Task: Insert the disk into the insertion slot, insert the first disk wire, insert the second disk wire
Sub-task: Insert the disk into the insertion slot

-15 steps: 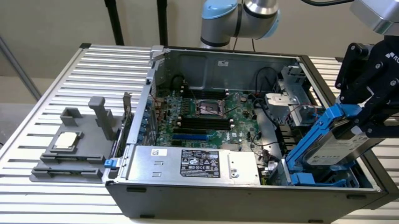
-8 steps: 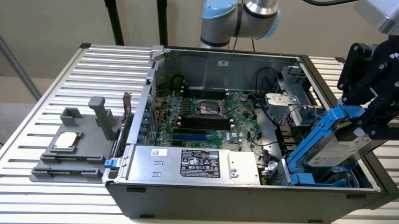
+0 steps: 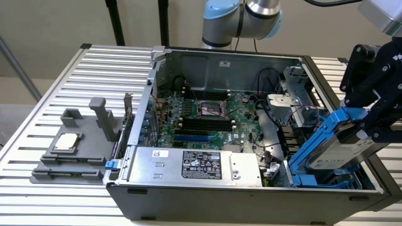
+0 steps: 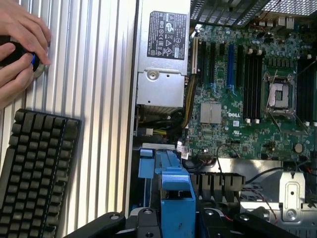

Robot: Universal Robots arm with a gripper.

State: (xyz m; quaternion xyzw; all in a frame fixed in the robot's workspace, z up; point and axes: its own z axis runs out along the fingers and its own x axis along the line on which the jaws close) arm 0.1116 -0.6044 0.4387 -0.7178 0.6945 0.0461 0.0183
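1. Right, in the exterior view I have my black gripper clamped on the flat silver-grey disk in its bright blue plastic carrier. It is held tilted just above the grey-blue ribbed plastic insertion slot, at the exterior view's right.
2. In the wrist view I see the disk jutting from the gripper, near the green motherboard and the silver power supply box.

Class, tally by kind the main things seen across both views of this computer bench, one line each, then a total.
Open dark grey computer case: 1
Silver labelled power supply box: 1
Green motherboard: 1
Silver-grey hard drive in blue carrier frame: 1
Black keyboard: 1
Grey plastic fixture: 1
Person's hands: 2
Total: 8
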